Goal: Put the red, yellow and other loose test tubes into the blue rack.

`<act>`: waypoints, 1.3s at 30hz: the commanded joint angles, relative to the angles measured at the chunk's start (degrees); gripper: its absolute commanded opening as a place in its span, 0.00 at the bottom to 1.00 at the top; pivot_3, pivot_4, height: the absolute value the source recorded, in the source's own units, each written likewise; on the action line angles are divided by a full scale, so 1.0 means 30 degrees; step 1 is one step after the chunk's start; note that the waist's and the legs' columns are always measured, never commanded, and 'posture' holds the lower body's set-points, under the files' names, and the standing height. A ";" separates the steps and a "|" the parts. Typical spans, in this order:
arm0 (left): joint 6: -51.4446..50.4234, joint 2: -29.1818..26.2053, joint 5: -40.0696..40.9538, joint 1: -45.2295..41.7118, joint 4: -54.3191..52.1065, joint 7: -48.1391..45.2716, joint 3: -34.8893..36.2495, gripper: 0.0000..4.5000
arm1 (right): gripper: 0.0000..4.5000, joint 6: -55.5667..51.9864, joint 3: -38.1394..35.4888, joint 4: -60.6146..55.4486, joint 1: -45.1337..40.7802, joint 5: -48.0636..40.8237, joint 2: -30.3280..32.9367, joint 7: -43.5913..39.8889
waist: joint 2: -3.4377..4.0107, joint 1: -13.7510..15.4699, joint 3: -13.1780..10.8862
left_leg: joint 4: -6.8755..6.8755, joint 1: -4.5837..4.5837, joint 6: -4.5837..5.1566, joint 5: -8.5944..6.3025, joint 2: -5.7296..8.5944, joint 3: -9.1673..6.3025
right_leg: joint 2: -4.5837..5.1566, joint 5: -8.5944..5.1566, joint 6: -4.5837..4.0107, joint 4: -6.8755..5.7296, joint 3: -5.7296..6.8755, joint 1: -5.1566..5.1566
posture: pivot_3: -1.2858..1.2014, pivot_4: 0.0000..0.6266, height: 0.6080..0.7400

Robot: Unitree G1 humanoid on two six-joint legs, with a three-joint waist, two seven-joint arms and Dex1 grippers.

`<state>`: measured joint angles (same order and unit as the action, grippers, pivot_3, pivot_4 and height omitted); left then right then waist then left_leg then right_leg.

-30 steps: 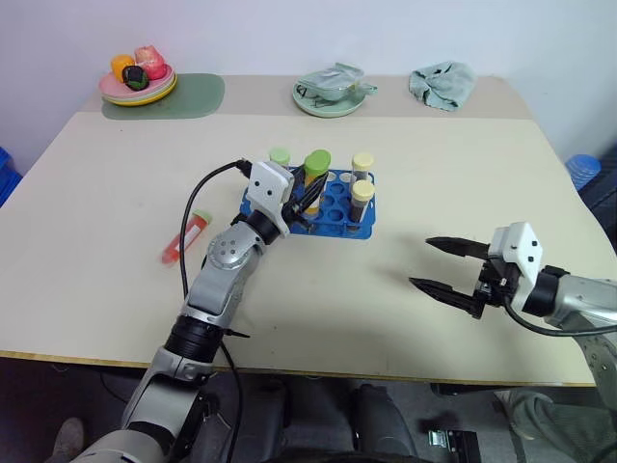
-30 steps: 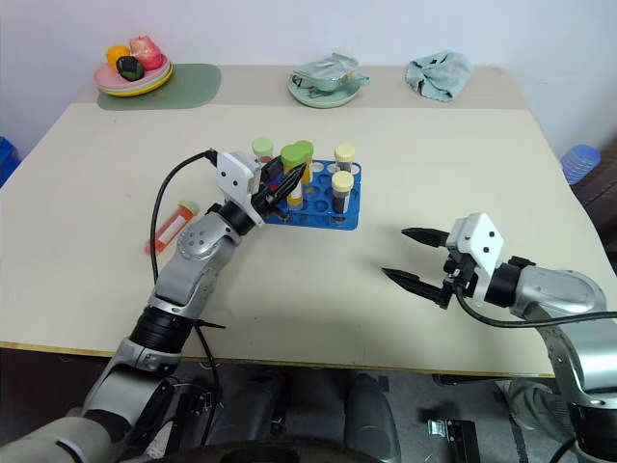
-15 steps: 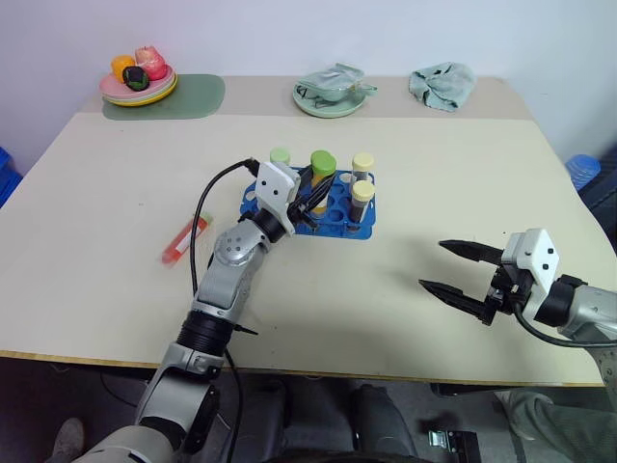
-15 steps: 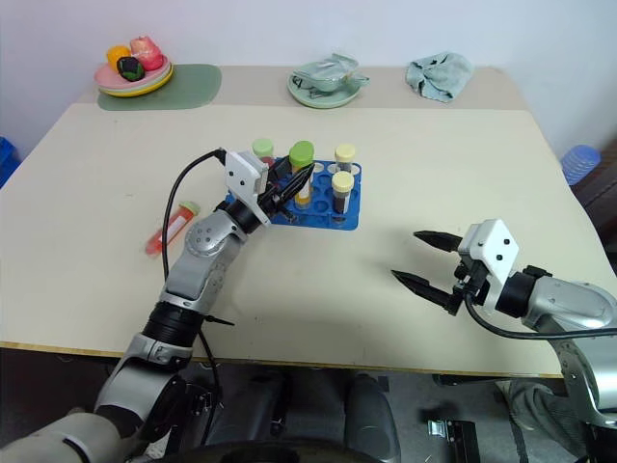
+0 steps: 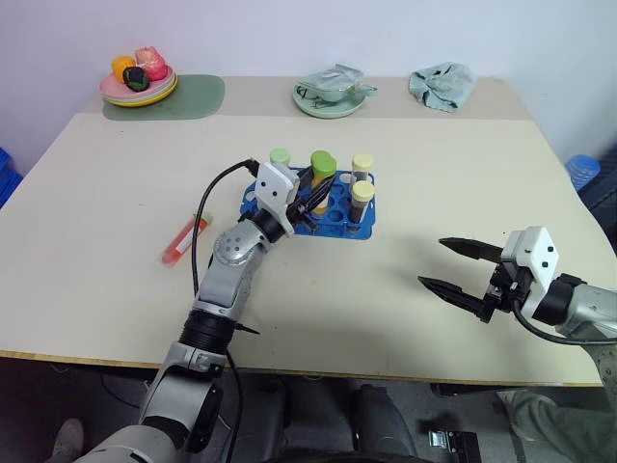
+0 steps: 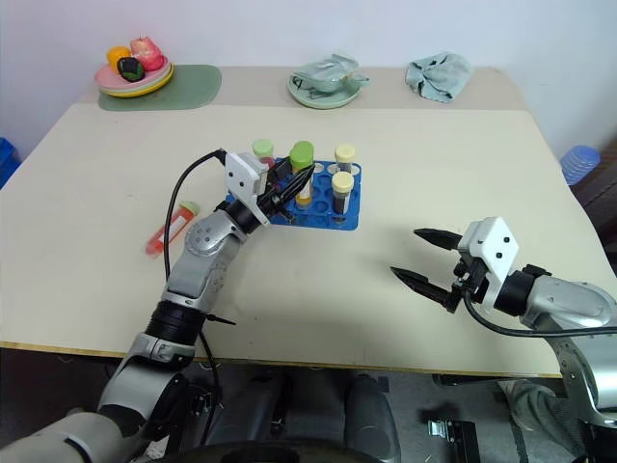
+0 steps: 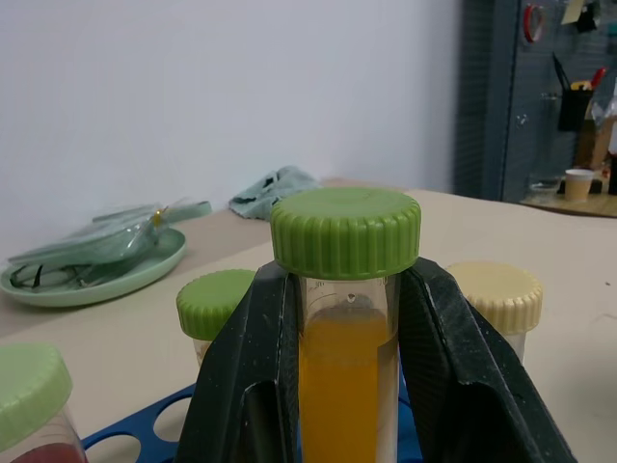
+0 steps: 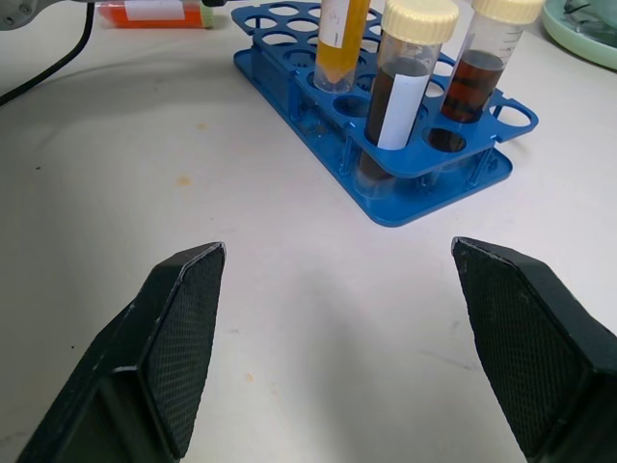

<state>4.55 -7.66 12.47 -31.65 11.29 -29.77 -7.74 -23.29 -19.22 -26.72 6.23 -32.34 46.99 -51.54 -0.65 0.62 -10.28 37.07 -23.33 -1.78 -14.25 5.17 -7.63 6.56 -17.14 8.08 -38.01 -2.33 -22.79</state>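
Note:
The blue rack (image 5: 328, 231) stands mid-table. My left gripper (image 5: 306, 190) is shut on a yellow test tube (image 7: 347, 367) with a green cap, just below the cap. The tube stands upright with its lower end just above the rack's holes (image 8: 336, 58). In the rack are two green-capped tubes (image 5: 280, 156) and two cream-capped dark tubes (image 8: 400, 82). A red test tube (image 5: 185, 239) lies loose on the table to the left of the rack. My right gripper (image 5: 431, 261) hangs open and holds nothing, low over the table to the right of the rack.
Along the back edge are a plate of fruit (image 5: 138, 85) on a green mat (image 5: 198, 96), a green dish (image 5: 333, 96) with a crumpled bag, and a green cloth (image 5: 442, 83). Bare table lies between the rack and my right gripper.
The yellow tube in my left gripper has gone from leaning to upright. The right gripper stays open in much the same place.

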 commanded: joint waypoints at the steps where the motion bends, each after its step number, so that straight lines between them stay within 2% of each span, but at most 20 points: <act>1: -0.0325 -0.0180 -0.0210 0.0546 -0.0150 -0.0297 0.0015 0.19 | 0.86 0.0098 -0.0098 -0.0618 -0.0316 -0.0258 -0.0091 0.0077 | 0.0000 0.0005 0.0003 | 0.0000 0.0000 0.0000 0.0000 0.0000 -0.0001 | 0.0000 0.0000 0.0000 0.0000 0.0000 0.0002 | 0.52 0.24 1.00; 28: 0.0001 -0.0119 -0.0617 0.0471 0.1177 -0.0158 0.0390 0.19 | 0.86 0.0356 0.0031 -0.0215 -0.0491 -0.0098 -0.0169 -0.0158 | -0.0005 -0.0083 0.0030 | -0.0007 0.0014 0.0013 -0.0008 -0.0004 -0.0006 | -0.0006 -0.0001 0.0002 0.0004 0.0002 0.0012 | 0.52 0.24 1.00; 33: -0.0009 0.0185 -0.0238 0.0661 0.0332 -0.0086 0.0619 0.72 | 0.86 0.0382 0.0089 -0.0225 -0.0531 -0.0046 -0.0240 -0.0163 | -0.0007 -0.0017 0.0029 | -0.0006 0.0012 0.0014 -0.0008 -0.0003 -0.0006 | -0.0005 -0.0001 0.0002 0.0006 0.0002 0.0012 | 0.52 0.24 1.00; 35: -0.0165 0.0233 -0.0144 0.0727 -0.0101 0.0002 0.0736 0.97 | 0.86 0.0388 0.0146 -0.0231 -0.0574 -0.0020 -0.0270 -0.0135 | -0.0008 0.0006 0.0028 | -0.0005 0.0010 0.0014 -0.0009 -0.0002 -0.0006 | -0.0004 -0.0001 0.0003 0.0007 0.0002 0.0012 | 0.52 0.24 1.00; 39: -0.3455 -0.0428 0.1100 0.1298 -0.3627 0.0605 0.1588 0.99 | 0.86 0.0363 0.0681 -0.0349 -0.1013 0.0129 -0.0488 0.0104 | -0.0009 -0.0078 0.0027 | -0.0006 0.0007 0.0014 -0.0009 -0.0005 -0.0007 | -0.0003 -0.0001 0.0002 0.0006 0.0001 0.0005 | 0.52 0.24 1.00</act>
<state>-2.27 -8.02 13.41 -27.82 5.82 -28.95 -5.30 -23.11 -17.21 -26.67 3.90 -32.02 45.97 -51.41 -0.67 0.39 -10.20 37.05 -23.31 -1.73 -14.28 5.15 -7.66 6.54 -17.15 8.09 -38.00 -2.32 -22.78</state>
